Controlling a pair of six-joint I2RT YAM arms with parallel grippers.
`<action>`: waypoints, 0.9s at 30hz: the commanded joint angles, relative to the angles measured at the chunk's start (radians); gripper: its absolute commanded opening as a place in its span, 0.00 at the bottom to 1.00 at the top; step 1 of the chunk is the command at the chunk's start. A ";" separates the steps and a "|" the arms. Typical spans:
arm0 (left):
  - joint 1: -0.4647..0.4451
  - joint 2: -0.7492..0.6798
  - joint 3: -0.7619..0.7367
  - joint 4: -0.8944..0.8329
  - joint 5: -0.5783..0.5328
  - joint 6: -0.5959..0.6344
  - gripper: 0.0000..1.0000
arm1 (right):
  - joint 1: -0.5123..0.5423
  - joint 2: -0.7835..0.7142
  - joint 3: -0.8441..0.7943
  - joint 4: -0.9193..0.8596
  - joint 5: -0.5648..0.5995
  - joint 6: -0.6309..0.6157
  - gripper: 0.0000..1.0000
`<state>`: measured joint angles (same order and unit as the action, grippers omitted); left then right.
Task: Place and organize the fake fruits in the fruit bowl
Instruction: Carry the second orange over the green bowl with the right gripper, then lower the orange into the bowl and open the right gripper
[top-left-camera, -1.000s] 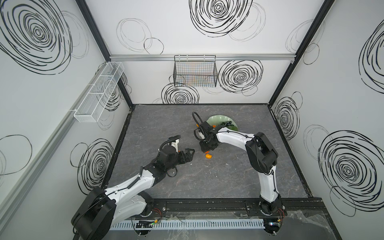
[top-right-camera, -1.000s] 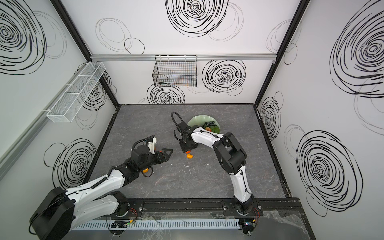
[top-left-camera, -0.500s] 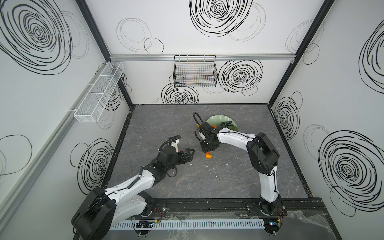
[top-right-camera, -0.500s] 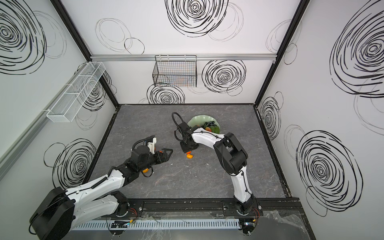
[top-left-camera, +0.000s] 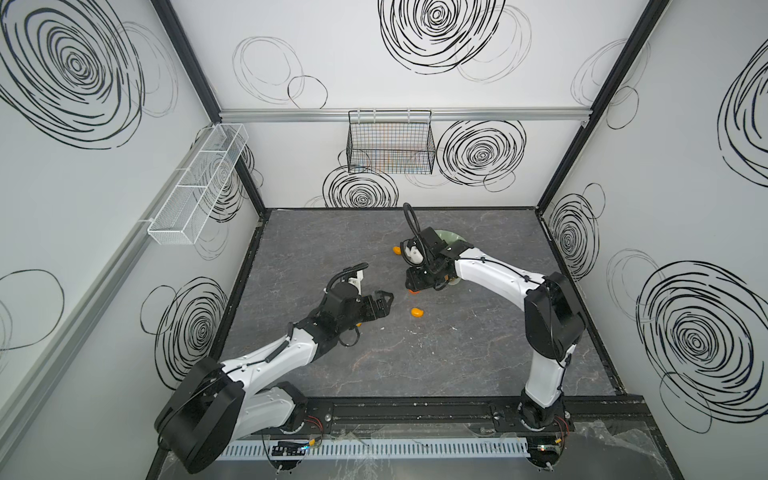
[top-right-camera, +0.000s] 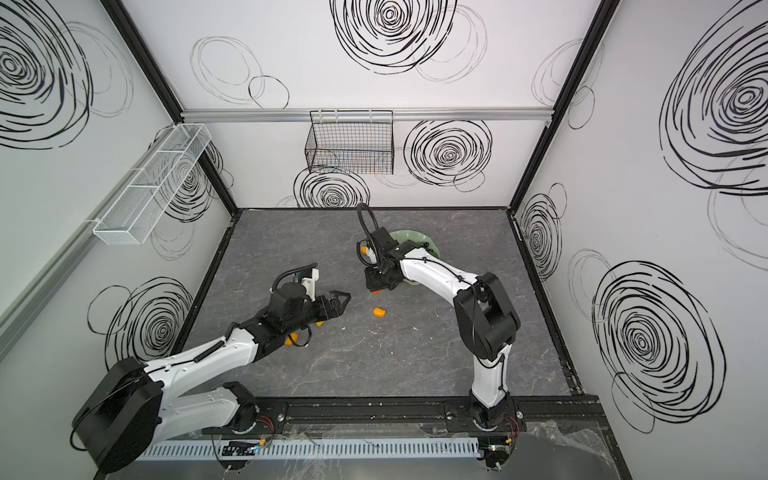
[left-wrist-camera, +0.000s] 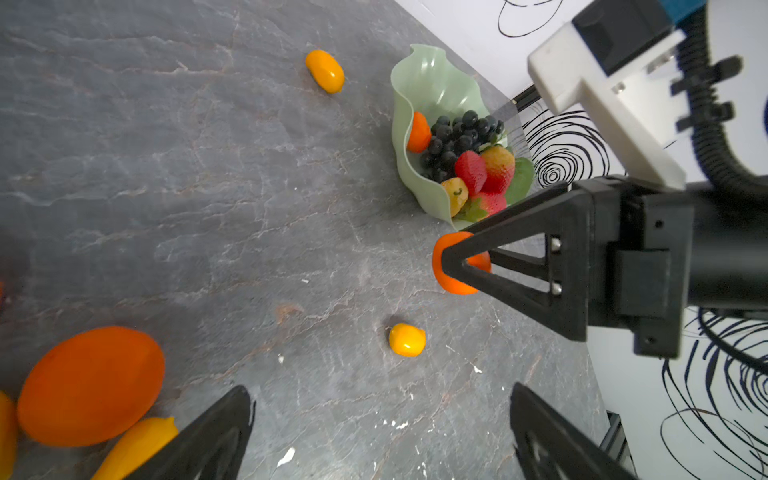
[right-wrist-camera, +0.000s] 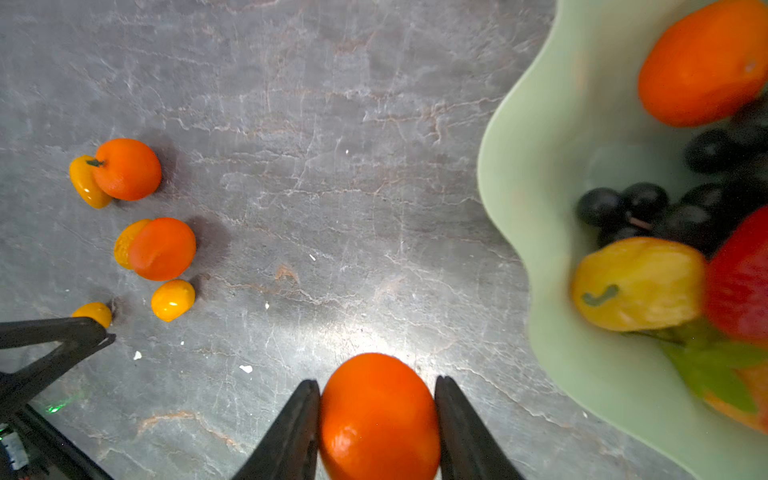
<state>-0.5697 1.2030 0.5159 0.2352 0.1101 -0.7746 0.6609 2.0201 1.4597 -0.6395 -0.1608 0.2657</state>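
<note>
My right gripper (right-wrist-camera: 378, 419) is shut on an orange tangerine (right-wrist-camera: 378, 415) just above the table, beside the pale green fruit bowl (right-wrist-camera: 540, 166). In both top views that gripper (top-left-camera: 415, 286) (top-right-camera: 376, 286) hangs in front of the bowl (top-left-camera: 451, 236) (top-right-camera: 411, 235). The bowl (left-wrist-camera: 401, 137) holds dark grapes (left-wrist-camera: 461, 137), strawberries (left-wrist-camera: 471, 170), a tangerine (left-wrist-camera: 417, 132) and a kumquat (left-wrist-camera: 455, 195). My left gripper (top-left-camera: 387, 304) (top-right-camera: 343, 303) is open and empty. A kumquat (left-wrist-camera: 407, 340) (top-left-camera: 417, 312) lies ahead of it.
Another kumquat (top-left-camera: 397, 250) (left-wrist-camera: 325, 71) lies left of the bowl. Two tangerines (right-wrist-camera: 126, 169) (right-wrist-camera: 162, 248) and several kumquats (right-wrist-camera: 172, 300) lie under my left arm. A black wire basket (top-left-camera: 390, 145) and a white mesh basket (top-left-camera: 195, 187) hang on the walls.
The right arm has shifted only slightly beside the bowl, still with the tangerine. The left arm has moved slightly.
</note>
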 joint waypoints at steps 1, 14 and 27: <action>-0.002 0.047 0.074 0.046 0.017 0.031 0.99 | -0.039 0.001 0.044 0.008 -0.039 0.002 0.46; -0.006 0.278 0.262 0.053 0.071 0.072 1.00 | -0.187 0.127 0.232 -0.045 0.024 -0.016 0.45; -0.011 0.418 0.414 -0.003 0.069 0.096 1.00 | -0.231 0.348 0.505 -0.134 0.110 -0.025 0.45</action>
<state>-0.5732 1.6096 0.8982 0.2272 0.1688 -0.6945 0.4412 2.3295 1.9057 -0.7433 -0.0834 0.2451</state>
